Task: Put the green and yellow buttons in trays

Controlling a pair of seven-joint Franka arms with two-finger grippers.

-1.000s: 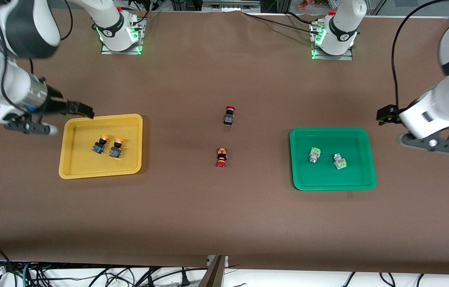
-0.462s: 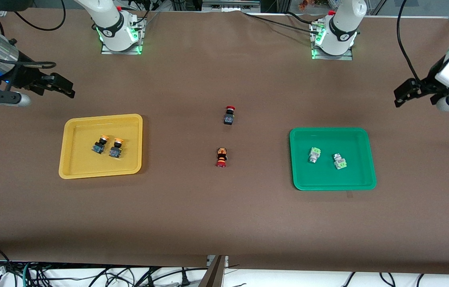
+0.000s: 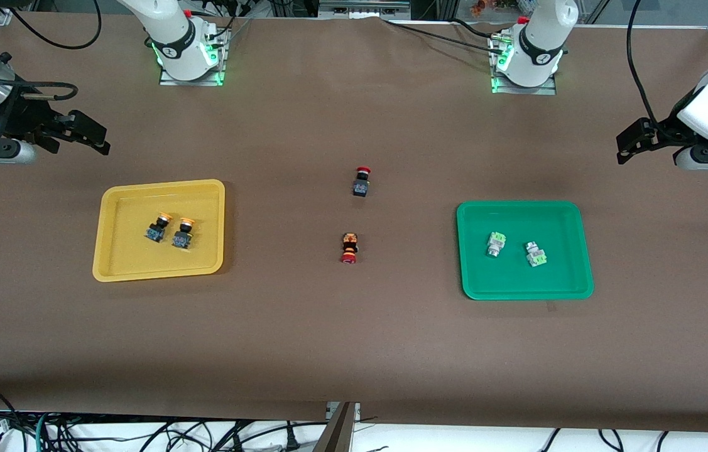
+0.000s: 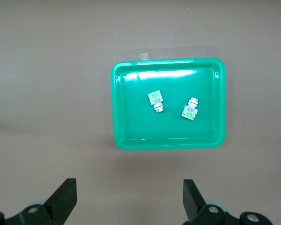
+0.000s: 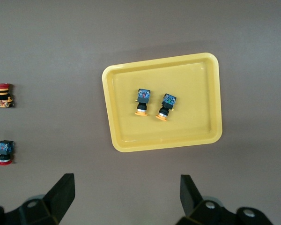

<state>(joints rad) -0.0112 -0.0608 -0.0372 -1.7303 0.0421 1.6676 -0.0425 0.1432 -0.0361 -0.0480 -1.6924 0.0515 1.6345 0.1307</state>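
The yellow tray (image 3: pixel 159 230) lies toward the right arm's end of the tabletop (image 3: pixel 354 339), about midway between the edge along the robots' bases and the edge nearest the front camera. Two yellow buttons lie in it side by side, close together but apart: one (image 3: pixel 157 227) toward the tray's outer end, the other (image 3: pixel 183 232) toward the tabletop's middle. Both lie on their sides with their orange-yellow caps pointing toward the bases' edge.

The green tray (image 3: pixel 524 250) lies toward the left arm's end, about the same way in from the front edge. Two green buttons lie in it, apart from each other: one (image 3: pixel 495 243) toward the tabletop's middle, the other (image 3: pixel 536 254) toward the tray's outer end and slightly nearer the front camera.

Two red buttons lie on the bare tabletop between the trays: a black-bodied one (image 3: pixel 361 181) closer to the bases' edge, an orange-bodied one (image 3: pixel 349 247) nearer the front camera.

The right end effector (image 3: pixel 87 133) hangs over the tabletop near the right arm's end, above bare cloth between the yellow tray and the bases' edge. Its fingers (image 5: pixel 61 197) are spread wide and grasp nothing. The left end effector (image 3: pixel 633 139) hangs over the left arm's end, likewise closer to the bases' edge than the green tray. Its fingers (image 4: pixel 65 200) are released and empty.
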